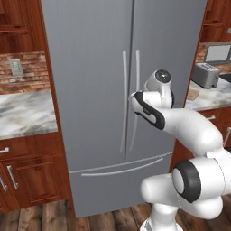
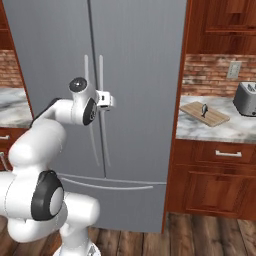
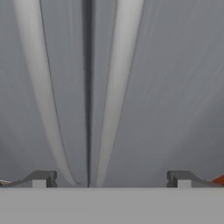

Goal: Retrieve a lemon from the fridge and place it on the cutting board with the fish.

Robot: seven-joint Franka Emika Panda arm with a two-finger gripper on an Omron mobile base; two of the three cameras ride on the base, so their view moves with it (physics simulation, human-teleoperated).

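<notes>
Toaster (image 2: 246, 98): a silver toaster was seen standing on the right table, against the brick wall.
Table (image 1: 22, 113): marble-topped tables were seen on either side, over red-brown wooden cabinets (image 2: 220, 185).
Outlets: one wall outlet (image 1: 16, 66) was set in the brick on the left, another (image 2: 233, 69) on the right.
Floor (image 1: 40, 216): dark wood planks were laid.
Window (image 1: 219, 53): partly seen at the far right edge.

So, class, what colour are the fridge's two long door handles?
Silver, on the grey fridge; the handles show best in the hand view.
</notes>
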